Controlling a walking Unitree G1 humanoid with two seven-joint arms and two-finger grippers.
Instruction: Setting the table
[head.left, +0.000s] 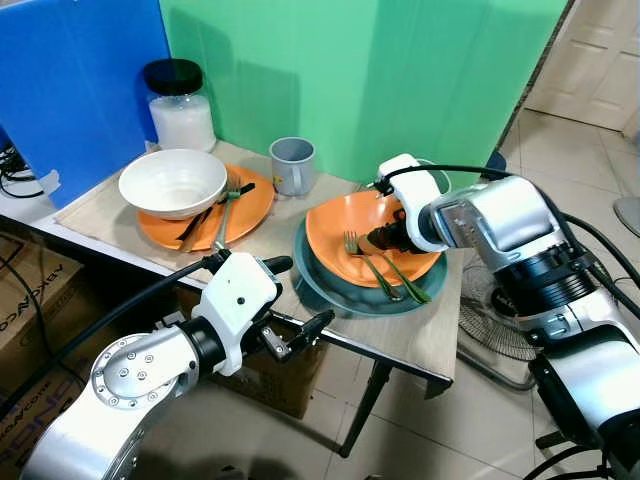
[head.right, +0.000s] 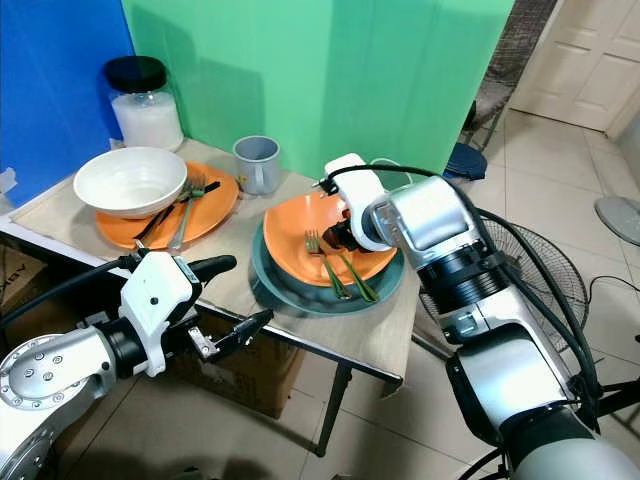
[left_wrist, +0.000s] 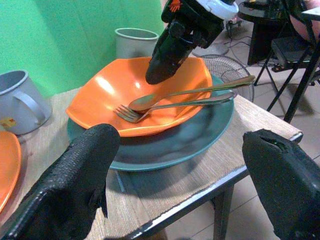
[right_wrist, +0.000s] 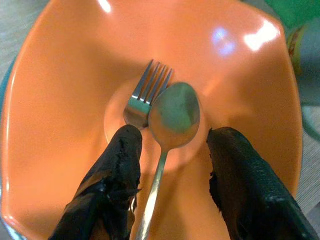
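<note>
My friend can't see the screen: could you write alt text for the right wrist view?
Two open black fingers of the right gripper straddle a spoon lying beside a fork in an orange bowl, seen from just above.

Bright, even indoor light, head views sharp throughout. White glare spots on orange bowl (right_wrist: 90, 100), strongest toward far rim. Soft shadows of jar (head.left: 180, 105) and mug (head.left: 293, 165) on green backdrop (head.left: 400, 70), so light seems to come from near side, perhaps overhead. Deep shade under table (head.left: 420, 345). Left wrist view: near black fingers (left_wrist: 75, 185) and bowl behind both crisp. Right wrist view slightly soft at edges.
</note>
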